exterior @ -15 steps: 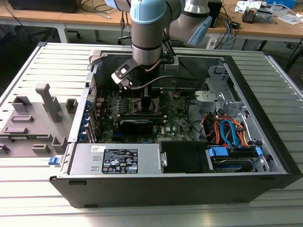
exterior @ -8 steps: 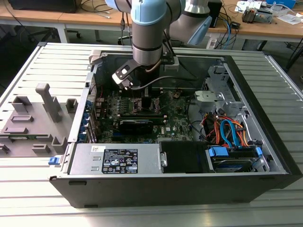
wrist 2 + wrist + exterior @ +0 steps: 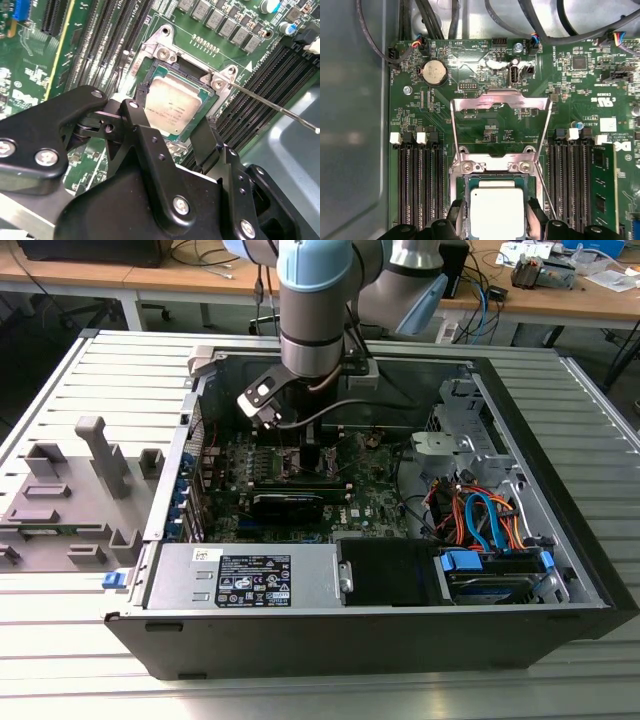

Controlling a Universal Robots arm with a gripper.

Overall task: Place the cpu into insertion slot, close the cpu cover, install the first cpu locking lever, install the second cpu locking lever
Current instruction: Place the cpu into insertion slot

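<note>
The cpu (image 3: 172, 105) lies seated in the slot (image 3: 161, 52), the gripper (image 3: 169, 117) spread apart astride it, a thin lever (image 3: 275, 108) angling away beside.

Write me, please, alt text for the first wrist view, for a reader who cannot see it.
The cpu lies flat in the insertion slot on a green motherboard, with the black fingers of the open gripper on either side of it. The cpu cover is swung open beyond the slot, and long black memory slots run along both sides.
</note>
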